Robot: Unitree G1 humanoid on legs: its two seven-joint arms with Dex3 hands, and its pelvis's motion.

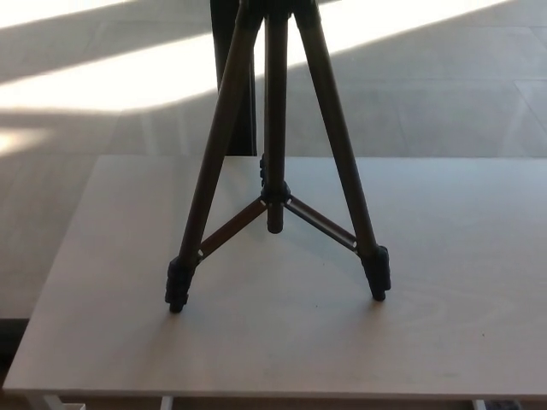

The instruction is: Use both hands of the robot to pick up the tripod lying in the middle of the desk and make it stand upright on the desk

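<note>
A dark brown tripod [273, 171] stands upright on the pale wooden desk [444, 290], its legs spread. Two front feet rest on the desk top at the left and right of centre, and the third leg goes back behind the centre column. Thin braces join the legs to the column. The tripod's head is cut off by the picture's top edge. Neither of my hands shows in the head view.
Beyond the desk's far edge lies a grey tiled floor [444, 94] crossed by a bright band of sunlight. A dark upright post [224, 51] stands behind the tripod.
</note>
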